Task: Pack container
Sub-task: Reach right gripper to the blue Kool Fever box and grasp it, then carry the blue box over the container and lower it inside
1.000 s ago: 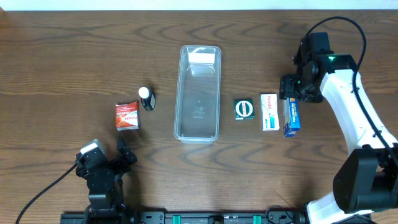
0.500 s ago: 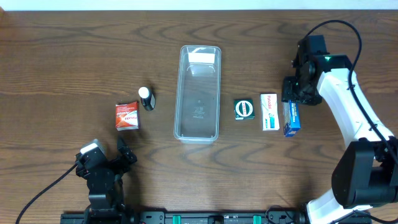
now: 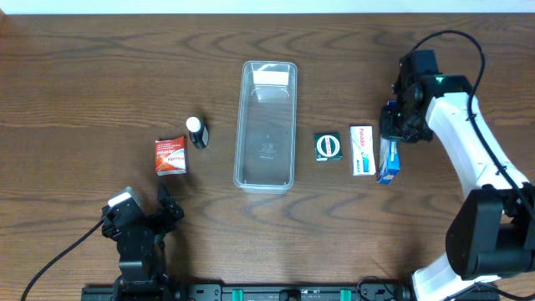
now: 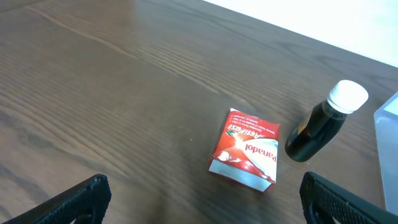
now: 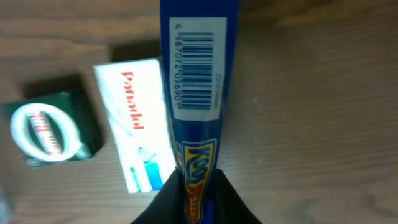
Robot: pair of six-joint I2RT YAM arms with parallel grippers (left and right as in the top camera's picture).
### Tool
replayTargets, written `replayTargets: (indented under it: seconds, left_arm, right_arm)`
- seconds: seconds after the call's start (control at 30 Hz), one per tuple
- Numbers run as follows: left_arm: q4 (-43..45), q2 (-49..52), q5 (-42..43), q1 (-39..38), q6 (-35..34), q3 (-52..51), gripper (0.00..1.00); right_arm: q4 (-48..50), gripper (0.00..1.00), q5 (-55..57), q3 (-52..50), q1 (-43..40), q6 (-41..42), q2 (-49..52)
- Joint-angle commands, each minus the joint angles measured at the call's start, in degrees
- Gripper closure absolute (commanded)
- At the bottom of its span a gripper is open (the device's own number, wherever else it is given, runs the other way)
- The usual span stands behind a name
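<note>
- My right gripper (image 3: 389, 134) is pressed onto the blue carton (image 3: 388, 160). In the right wrist view the two dark fingertips (image 5: 168, 199) pinch the carton's long sides, and its narrow face with the barcode is turned to the camera.
- The blue carton is at the right end of the row of things on the table (image 3: 84, 67). It lies just beside a white Panadol box (image 3: 361, 150), at a slight angle to it.
- A green box (image 3: 328, 147) with a white ring printed on it lies left of the white box, between that box and the container.
- The container (image 3: 266, 125) stands in the middle of the table. Its long side runs from near to far, and it is well apart from my right gripper.
- My left gripper (image 3: 138, 221) is low at the near left, with its fingers spread wide and holding nothing.
- In front of it lie a red Panadol box (image 4: 245, 146) and a small dark bottle (image 4: 320, 127) with a white cap, near each other but not touching.
</note>
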Motion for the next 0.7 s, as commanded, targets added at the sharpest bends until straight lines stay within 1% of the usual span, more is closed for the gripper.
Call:
replayTargets:
  seconds: [0.0, 0.13, 0.23, 0.37, 0.53, 0.67]
  left_arm:
    - [-0.2, -0.3, 0.0, 0.1, 0.6, -1.1, 0.02]
    - [-0.2, -0.3, 0.0, 0.1, 0.5, -1.1, 0.02]
    - [-0.2, -0.3, 0.0, 0.1, 0.6, -1.1, 0.02]
    - [-0.2, -0.3, 0.0, 0.1, 0.6, -1.1, 0.02]
    - [-0.2, -0.3, 0.0, 0.1, 0.6, -1.1, 0.02]
    - [-0.2, -0.3, 0.0, 0.1, 0.5, -1.1, 0.02]
  right_arm:
    - [-1.5, 0.92, -4.6, 8.5, 0.9, 0.4, -3.3]
    - [-3.5, 0.95, -7.5, 16.8, 4.7, 4.0, -5.4]
    - [-2.7, 0.96, -7.8, 20.8, 10.5, 6.8, -5.9]
    - [2.0, 0.94, -7.8, 21.1, 18.0, 12.0, -5.0]
    - [11.0, 0.95, -7.7, 21.1, 27.3, 20.8, -0.4]
    - [14.8, 0.97, -3.8, 21.1, 31.1, 27.0, 4.5]
